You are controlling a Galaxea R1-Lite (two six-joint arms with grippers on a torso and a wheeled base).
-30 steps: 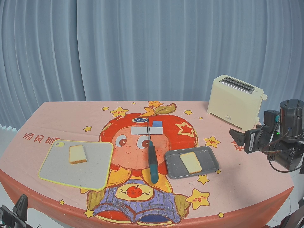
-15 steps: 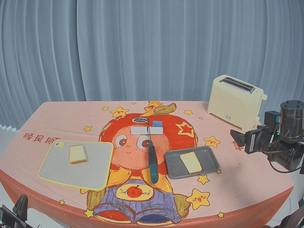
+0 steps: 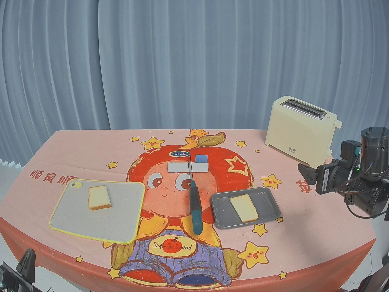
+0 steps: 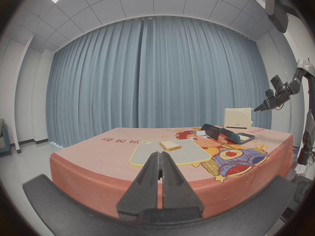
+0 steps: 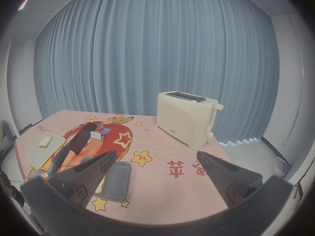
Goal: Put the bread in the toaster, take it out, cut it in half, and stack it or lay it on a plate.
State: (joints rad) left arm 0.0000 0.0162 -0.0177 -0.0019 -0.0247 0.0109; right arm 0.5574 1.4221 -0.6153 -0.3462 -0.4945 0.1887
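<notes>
Surface (image 3: 308, 228): pink printed cloth. Toaster (image 3: 302, 129) stands at its far right.

Cutting board (image 3: 109, 220) lies well left of the toaster, by the near edge. Tray (image 3: 265, 201) sits closer, left of the toaster and toward me. Knife (image 3: 196, 207) lies just left of the tray.

Bread slice (image 3: 244, 208) lies flat on the tray, long axis roughly away from me, slightly tilted. Bread piece (image 3: 99, 197) lies on the board.

Right gripper (image 3: 304, 174) hangs raised beside the toaster, jaws apart and pointing left. The slice lies left of and below it, so this arm looks nearer.

Left gripper (image 4: 160, 156) sits low off the near edge, far from the toaster, jaws together.
</notes>
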